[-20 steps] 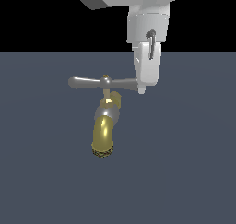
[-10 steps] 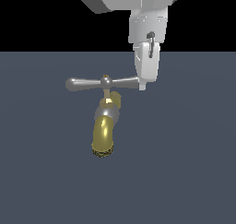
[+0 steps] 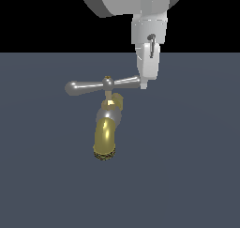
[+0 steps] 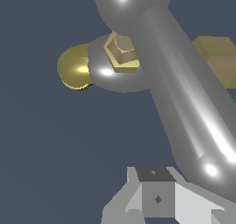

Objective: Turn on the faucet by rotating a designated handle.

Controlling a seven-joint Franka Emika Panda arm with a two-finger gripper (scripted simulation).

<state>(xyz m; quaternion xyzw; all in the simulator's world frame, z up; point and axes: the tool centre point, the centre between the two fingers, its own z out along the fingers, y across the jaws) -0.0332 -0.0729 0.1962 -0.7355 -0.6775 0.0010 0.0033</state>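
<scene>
The faucet (image 3: 105, 135) stands mid-scene on the dark grey floor, its brass-gold spout curving toward the camera under a silver collar. On top lies the handle (image 3: 86, 86), a silver-grey crossbar with a small brass-tipped hub (image 3: 108, 80). My gripper (image 3: 144, 83) hangs straight down at the handle's end on the exterior view's right, pressed against it and hiding its bulb. Its fingers look shut together with nothing between them. In the wrist view the handle (image 4: 179, 89) runs large and diagonal above the gripper (image 4: 156, 197), with a brass piece (image 4: 120, 52) and the spout (image 4: 73, 66) beyond.
The flat dark grey floor (image 3: 192, 175) spreads all around the faucet, with black background above its far edge. The arm's white body (image 3: 136, 2) fills the top of the exterior view.
The handle has turned slightly: its free bulb on the exterior view's left has drifted a little lower and leftward. The gripper stays at the other end, shifted only slightly.
</scene>
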